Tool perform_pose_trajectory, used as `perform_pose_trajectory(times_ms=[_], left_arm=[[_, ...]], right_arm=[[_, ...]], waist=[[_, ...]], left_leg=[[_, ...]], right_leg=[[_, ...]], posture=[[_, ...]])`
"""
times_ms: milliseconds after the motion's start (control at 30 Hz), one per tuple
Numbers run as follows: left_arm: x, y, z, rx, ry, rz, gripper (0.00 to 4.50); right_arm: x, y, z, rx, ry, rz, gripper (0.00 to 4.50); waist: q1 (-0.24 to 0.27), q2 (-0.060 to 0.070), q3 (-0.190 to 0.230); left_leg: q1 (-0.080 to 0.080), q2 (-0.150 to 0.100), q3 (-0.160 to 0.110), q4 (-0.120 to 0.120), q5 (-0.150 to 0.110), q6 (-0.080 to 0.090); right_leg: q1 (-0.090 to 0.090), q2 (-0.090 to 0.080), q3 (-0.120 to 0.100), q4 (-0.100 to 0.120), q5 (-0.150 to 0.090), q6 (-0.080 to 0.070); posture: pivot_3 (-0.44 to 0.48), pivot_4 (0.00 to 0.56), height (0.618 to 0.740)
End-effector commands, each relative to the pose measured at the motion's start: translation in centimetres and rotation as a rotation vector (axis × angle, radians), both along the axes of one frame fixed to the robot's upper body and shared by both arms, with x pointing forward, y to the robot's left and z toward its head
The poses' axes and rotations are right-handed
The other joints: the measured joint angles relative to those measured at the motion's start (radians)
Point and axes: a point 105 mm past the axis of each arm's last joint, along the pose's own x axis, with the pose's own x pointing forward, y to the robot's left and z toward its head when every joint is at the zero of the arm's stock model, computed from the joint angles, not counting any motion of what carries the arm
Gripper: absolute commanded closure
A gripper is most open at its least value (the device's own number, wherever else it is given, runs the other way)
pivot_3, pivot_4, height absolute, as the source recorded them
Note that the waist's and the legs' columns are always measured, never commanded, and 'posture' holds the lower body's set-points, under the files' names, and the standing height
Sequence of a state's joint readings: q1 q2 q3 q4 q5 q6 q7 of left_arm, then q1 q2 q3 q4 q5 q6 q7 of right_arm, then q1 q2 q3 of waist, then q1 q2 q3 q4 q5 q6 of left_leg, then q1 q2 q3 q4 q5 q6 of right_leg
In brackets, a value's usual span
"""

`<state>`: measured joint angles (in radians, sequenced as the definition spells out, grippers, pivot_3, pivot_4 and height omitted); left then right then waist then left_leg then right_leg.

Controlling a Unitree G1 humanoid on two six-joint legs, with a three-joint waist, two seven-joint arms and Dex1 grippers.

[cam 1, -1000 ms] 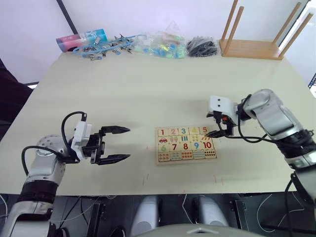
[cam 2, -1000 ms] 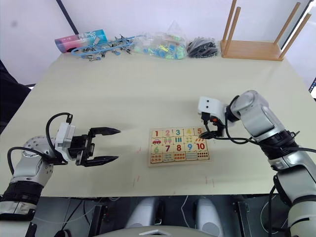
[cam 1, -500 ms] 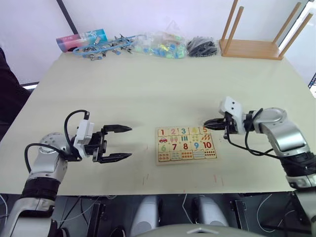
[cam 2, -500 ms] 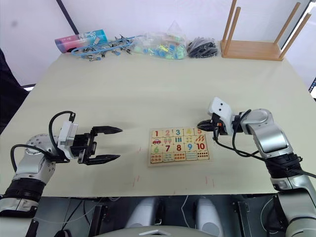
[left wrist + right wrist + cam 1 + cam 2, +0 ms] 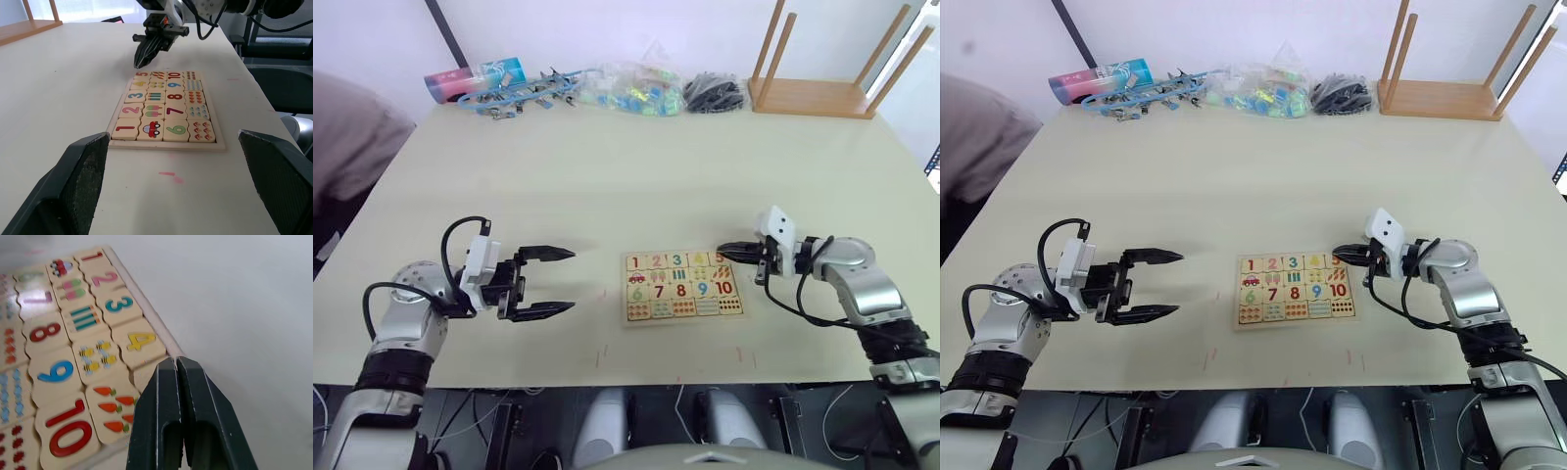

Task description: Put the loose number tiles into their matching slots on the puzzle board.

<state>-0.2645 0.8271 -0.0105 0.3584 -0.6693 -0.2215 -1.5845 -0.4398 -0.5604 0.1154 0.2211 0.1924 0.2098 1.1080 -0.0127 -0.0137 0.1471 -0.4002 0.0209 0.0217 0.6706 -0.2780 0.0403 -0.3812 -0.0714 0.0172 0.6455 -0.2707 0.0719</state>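
grey cloth of a person's sleeve (image 5: 352,137) shows at the far left edge of the pale table (image 5: 607,186). next comes the left gripper (image 5: 558,282), hovering low over the table well to the left of the puzzle board (image 5: 683,287), its two black fingers spread wide with nothing between them and pointing toward the board.

the puzzle board lies flat near the front middle of the table. its top row reads red 1 (image 5: 126,129), pink 2 (image 5: 131,110), green 3 (image 5: 135,96), yellow 4 (image 5: 141,340) and orange 5 (image 5: 142,74), each tile seated in its slot, with the counting pictures and the tiles 6 to 10 in the rows below.

the right gripper (image 5: 722,255) sits at the board's far right corner, its fingers pressed together into one closed point with nothing between them, the tip just above or at the edge of the 5 tile; whether it touches the tile cannot be told.

along the back edge of the table lie a pink and blue tube (image 5: 470,76), blue clips (image 5: 524,93), a clear bag of coloured pieces (image 5: 641,90) and a black bundle (image 5: 715,93), with an upturned wooden stool (image 5: 818,88) at the far right.
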Motion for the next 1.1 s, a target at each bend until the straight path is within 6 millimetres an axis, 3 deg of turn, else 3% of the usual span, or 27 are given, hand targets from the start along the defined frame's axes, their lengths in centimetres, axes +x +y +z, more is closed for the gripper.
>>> perform_pose_trajectory(times_ms=[33, 233, 400, 533, 767, 867, 967, 1000, 1033, 1100], left_arm=[[-0.4, 0.0, 0.4, 0.001, -0.019, -0.032, 0.0], [-0.4, 0.0, 0.3, 0.0, -0.017, -0.028, 0.0], [-0.2, -0.2, -0.2, -0.006, 0.0, -0.019, 0.0], [0.5, -0.4, -0.4, -0.059, 0.014, 0.067, 0.0], [1.2, -0.3, -0.2, -0.132, 0.034, 0.239, 0.0], [1.2, 0.3, -0.2, -0.169, 0.024, 0.342, 0.0], [1.4, 1.0, -0.9, -0.163, 0.033, 0.442, 0.0], [1.6, 1.4, -1.4, -0.147, 0.038, 0.497, 0.0], [1.9, 1.7, -1.7, -0.135, 0.039, 0.546, 0.0], [1.7, 2.1, -1.8, -0.134, 0.044, 0.579, 0.0]], right_arm=[[-0.1, -0.1, -0.2, -0.016, -0.025, 0.017, 4.43], [-0.3, -0.6, -2.2, -0.07, 0.009, 0.006, 4.43], [-0.4, -0.2, -1.3, -0.014, -0.033, 0.008, 4.43], [-0.8, -0.5, 1.1, 0.084, -0.12, -0.021, 4.43], [-2.1, -2.7, 2.8, 0.155, -0.171, -0.176, 4.43], [-3.1, -5.9, 2.4, 0.138, -0.199, -0.348, 4.43], [-4.4, -7.3, 2.5, 0.197, -0.22, -0.412, 4.43], [-5.0, -7.8, 2.2, 0.199, -0.214, -0.434, 3.87], [-5.6, -8.3, 2.0, 0.198, -0.209, -0.445, 3.77], [-6.5, -9.1, 1.9, 0.215, -0.216, -0.47, 3.0]], waist=[[-0.001, 0.0, 0.0], [0.0, -0.001, -0.001], [0.0, -0.001, -0.001], [0.003, -0.001, 0.0], [0.002, -0.001, 0.0], [0.008, -0.001, 0.0], [0.008, -0.001, 0.0], [0.008, -0.001, 0.0], [0.006, -0.001, 0.0], [0.007, 0.0, -0.001]], left_leg=[[0.0, 0.0, 0.0, 0.0, 0.0, 0.0], [0.001, 0.0, 0.0, 0.0, 0.0, 0.0], [0.002, 0.0, 0.0, 0.0, 0.0, 0.0], [0.002, 0.0, 0.0, 0.0, 0.0, 0.0], [0.001, 0.001, -0.001, 0.0, 0.0, 0.0], [0.001, 0.001, -0.001, 0.0, 0.0, 0.0], [0.001, 0.0, -0.001, 0.0, 0.0, 0.0], [0.002, 0.0, -0.001, 0.0, 0.0, 0.0], [0.002, 0.0, -0.001, 0.0, 0.0, 0.0], [0.003, 0.0, -0.001, 0.0, 0.0, 0.0]], right_leg=[[0.0, 0.0, 0.0, 0.0, 0.0, 0.0], [0.001, 0.0, 0.0, 0.0, 0.0, 0.0], [0.002, 0.0, 0.0, 0.0, 0.0, 0.0], [0.002, 0.0, 0.0, 0.0, 0.0, 0.0], [0.002, 0.0, 0.0, 0.0, 0.0, 0.0], [0.002, -0.001, 0.0, 0.0, 0.0, 0.0], [0.002, -0.001, 0.0, -0.001, 0.0, 0.0], [0.002, -0.001, 0.0, 0.0, 0.0, 0.0], [0.003, -0.001, 0.0, 0.0, 0.0, 0.0], [0.004, -0.001, 0.0, 0.0, 0.0, 0.0]], posture=[[0.0, 0.15, 0.74], [0.0, 0.15, 0.74], [0.0, 0.15, 0.74], [0.0, 0.15, 0.74], [0.0, 0.15, 0.74], [0.0, 0.15, 0.74], [0.0, 0.15, 0.74], [0.0, 0.15, 0.74], [0.0, 0.15, 0.74], [0.0, 0.15, 0.74]])
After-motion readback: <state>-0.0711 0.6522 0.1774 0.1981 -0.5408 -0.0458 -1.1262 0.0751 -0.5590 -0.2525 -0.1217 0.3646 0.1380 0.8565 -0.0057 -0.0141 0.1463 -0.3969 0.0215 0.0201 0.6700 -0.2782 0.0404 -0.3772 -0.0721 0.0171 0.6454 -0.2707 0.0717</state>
